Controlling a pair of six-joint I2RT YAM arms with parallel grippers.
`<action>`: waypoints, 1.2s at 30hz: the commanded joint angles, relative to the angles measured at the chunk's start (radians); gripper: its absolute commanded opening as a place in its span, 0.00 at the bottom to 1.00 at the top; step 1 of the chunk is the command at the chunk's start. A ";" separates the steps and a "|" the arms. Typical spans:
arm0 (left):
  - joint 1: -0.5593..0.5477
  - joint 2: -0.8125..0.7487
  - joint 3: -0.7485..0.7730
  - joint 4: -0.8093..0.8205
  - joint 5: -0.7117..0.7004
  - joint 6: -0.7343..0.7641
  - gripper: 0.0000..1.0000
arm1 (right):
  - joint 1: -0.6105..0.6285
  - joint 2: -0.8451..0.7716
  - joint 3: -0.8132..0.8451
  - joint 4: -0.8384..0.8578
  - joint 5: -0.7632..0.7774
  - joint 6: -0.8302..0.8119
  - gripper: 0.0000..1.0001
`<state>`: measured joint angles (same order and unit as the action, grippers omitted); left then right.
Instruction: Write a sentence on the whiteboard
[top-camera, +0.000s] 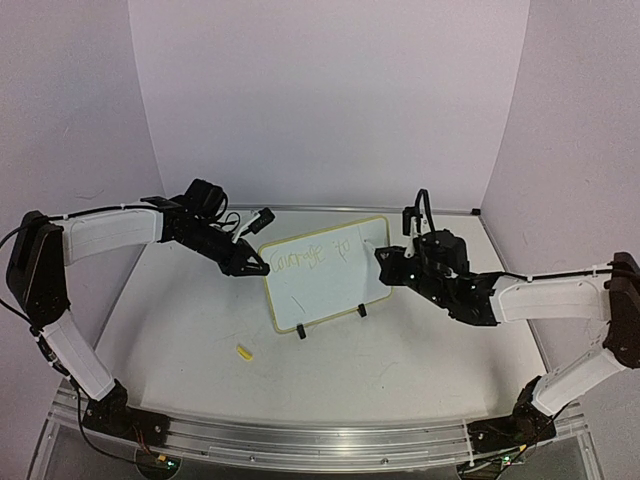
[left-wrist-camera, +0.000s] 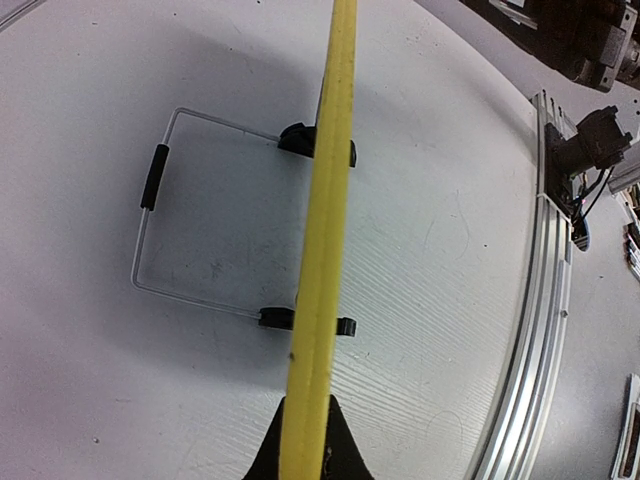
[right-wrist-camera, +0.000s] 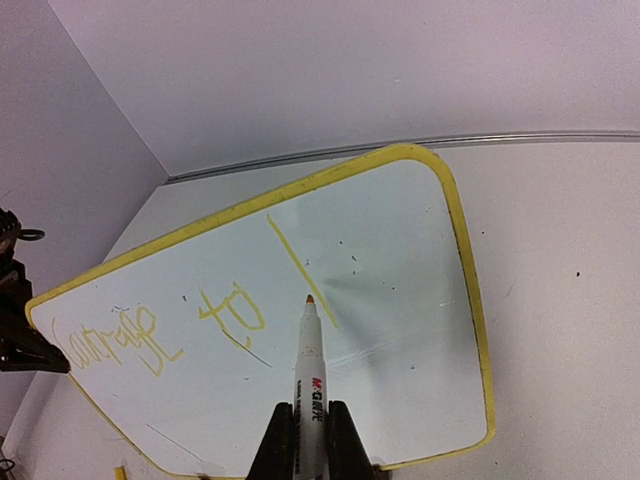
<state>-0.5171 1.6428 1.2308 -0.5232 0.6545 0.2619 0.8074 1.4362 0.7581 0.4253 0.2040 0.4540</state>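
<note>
White tabletop (top-camera: 400, 370) is seen, a small yellow piece (top-camera: 243, 351) lying near the front. Behind it the whiteboard (top-camera: 330, 295) is propped, its left edge clamped by the left gripper (top-camera: 257, 268). A marker (right-wrist-camera: 309, 365) is clenched in the right gripper (top-camera: 384, 258), tip by the sentence (top-camera: 300, 258).

Sentence (top-camera: 300, 260) large enough, legible

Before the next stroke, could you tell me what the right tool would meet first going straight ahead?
Most likely the whiteboard: the marker in the right tool points at its face beside the long slanted stroke; whether it touches is unclear.
</note>
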 joint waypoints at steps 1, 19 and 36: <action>0.003 -0.008 0.007 -0.052 -0.135 0.049 0.00 | -0.001 0.022 0.051 0.013 0.003 -0.029 0.00; 0.003 -0.010 0.007 -0.053 -0.134 0.050 0.00 | -0.002 0.086 0.088 0.011 0.034 -0.032 0.00; 0.003 -0.017 0.006 -0.052 -0.135 0.049 0.00 | -0.001 0.079 0.072 -0.032 0.098 0.002 0.00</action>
<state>-0.5175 1.6409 1.2308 -0.5247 0.6529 0.2611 0.8074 1.5078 0.8093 0.4088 0.2761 0.4393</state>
